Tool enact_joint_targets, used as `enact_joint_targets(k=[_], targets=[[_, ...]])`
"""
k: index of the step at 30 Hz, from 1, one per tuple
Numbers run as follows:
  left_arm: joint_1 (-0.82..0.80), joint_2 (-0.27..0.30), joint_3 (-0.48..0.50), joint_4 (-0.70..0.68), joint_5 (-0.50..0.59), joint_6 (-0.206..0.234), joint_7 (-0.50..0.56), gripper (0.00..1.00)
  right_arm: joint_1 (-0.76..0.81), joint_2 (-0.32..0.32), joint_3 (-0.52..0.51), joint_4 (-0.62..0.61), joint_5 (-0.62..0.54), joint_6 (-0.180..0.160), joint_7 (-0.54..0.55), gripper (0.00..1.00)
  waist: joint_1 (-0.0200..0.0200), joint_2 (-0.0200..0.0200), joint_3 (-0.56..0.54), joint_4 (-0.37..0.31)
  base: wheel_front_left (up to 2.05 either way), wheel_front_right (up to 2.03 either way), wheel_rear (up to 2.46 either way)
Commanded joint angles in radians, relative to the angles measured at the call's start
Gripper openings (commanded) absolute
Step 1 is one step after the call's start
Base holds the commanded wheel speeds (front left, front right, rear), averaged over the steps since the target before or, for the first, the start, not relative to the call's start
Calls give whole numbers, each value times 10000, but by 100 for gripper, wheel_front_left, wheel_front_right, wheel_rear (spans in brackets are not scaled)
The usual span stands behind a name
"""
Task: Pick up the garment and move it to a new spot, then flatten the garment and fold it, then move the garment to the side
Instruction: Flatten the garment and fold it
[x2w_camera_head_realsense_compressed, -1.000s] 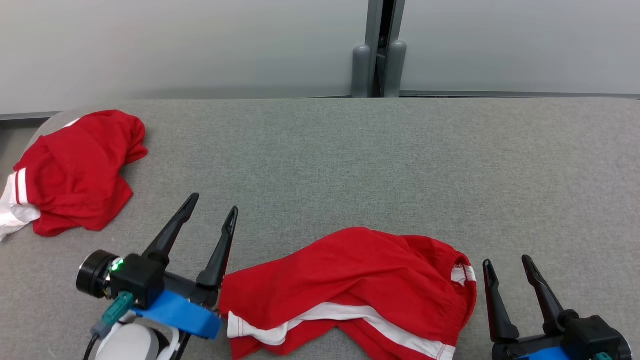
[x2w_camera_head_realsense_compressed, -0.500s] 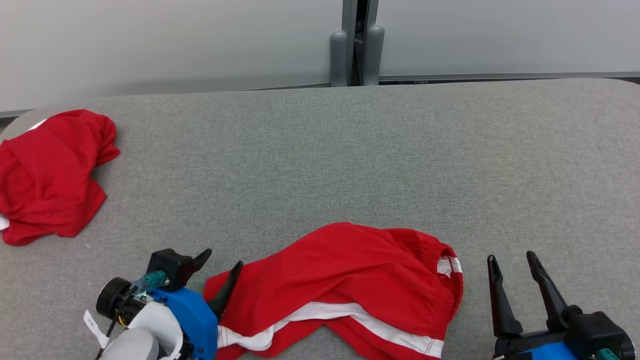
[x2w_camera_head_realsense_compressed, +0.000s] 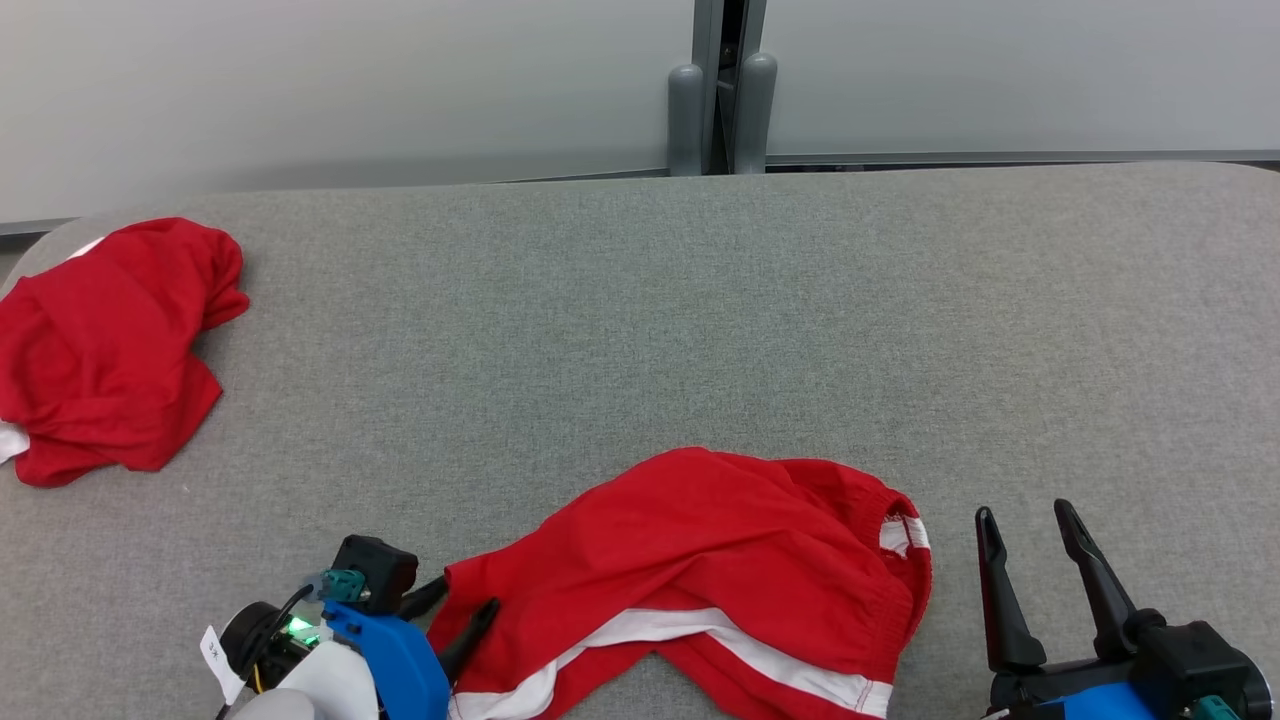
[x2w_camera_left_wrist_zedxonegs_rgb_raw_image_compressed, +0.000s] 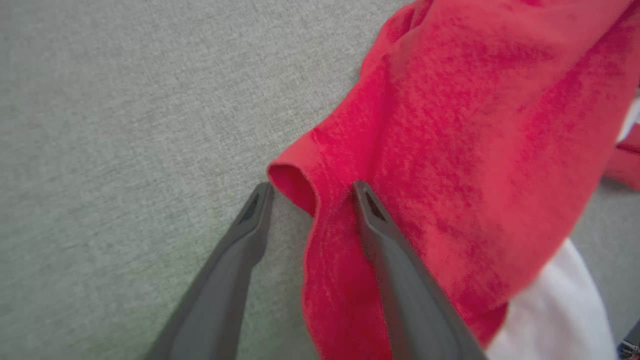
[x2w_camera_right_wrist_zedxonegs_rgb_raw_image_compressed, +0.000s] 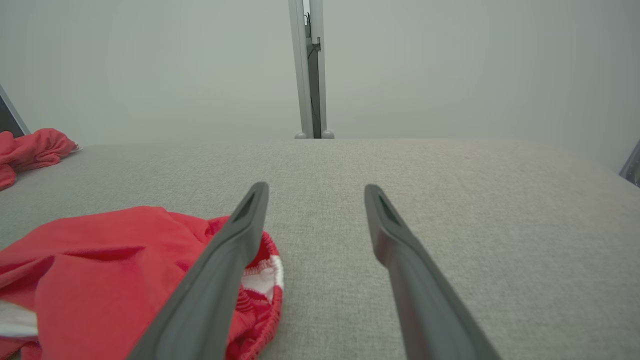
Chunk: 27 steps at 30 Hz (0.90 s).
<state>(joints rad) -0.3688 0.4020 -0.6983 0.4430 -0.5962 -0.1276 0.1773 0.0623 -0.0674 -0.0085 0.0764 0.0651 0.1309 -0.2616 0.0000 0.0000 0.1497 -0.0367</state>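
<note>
The garment is a pair of red shorts with white stripes, crumpled near the front edge of the grey table. My left gripper is open and tilted down at the garment's left corner. In the left wrist view the folded red corner lies between the fingers of the left gripper, and the right finger rests on the cloth. My right gripper stands open just right of the waistband, with nothing between its fingers. The right wrist view has the right gripper over bare table, beside the garment.
A second red garment lies bunched at the table's far left edge, also seen as a red heap in the right wrist view. A grey post stands behind the table against a pale wall. Bare table spreads across the middle and right.
My left gripper has dropped and tipped down from pointing up the table, so its fingers now straddle the garment's left corner. The head camera has shifted slightly. The right gripper has moved only slightly.
</note>
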Motion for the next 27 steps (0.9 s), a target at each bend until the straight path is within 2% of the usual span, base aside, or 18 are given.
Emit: enact_joint_targets(k=[1, 7, 13, 19, 20, 21, 22, 27], targets=[[114, 95, -153, 17, -41, -41, 31, 0, -35, 22, -3, -30, -55, -3, -49, 100, 0, 0, -13, -3, 0, 0, 0], [-366, 31, -92, -97, 170, 52, -759, 0, -73, 15, -42, -73, -68, -3, -49, 100, 0, 0, -27, -14, 0, 0, 0], [-774, -173, 312, -260, 798, 784, -2654, 0, -27, 18, -129, -151, -94, -3, -49, 100, 0, 0, -93, -36, 0, 0, 0], [-653, -319, 202, 132, 833, 795, -2940, 0, 34, 39, -70, -141, -124, -3, -49, 100, 0, 0, -153, -64, 0, 0, 0], [-651, -337, 192, 201, 903, 859, -3070, 38, 33, 44, -48, -127, -119, -3, -49, 100, 0, 0, -170, -71, 0, 0, 0], [-602, -360, 182, 290, 934, 932, -3200, 97, 47, 46, -40, -109, -108, -3, -49, 100, 0, 0, -205, -72, 0, 0, 0], [-552, -384, 240, 354, 966, 1042, -3439, 100, 63, 46, -34, -100, -98, -3, -49, 100, 0, 0, -237, -70, 0, 0, 0], [-178, -440, 819, 109, 1143, 1697, -4336, 100, 127, 57, -34, -128, -68, -3, -49, 100, 0, 0, -454, -28, 0, 0, 0]])
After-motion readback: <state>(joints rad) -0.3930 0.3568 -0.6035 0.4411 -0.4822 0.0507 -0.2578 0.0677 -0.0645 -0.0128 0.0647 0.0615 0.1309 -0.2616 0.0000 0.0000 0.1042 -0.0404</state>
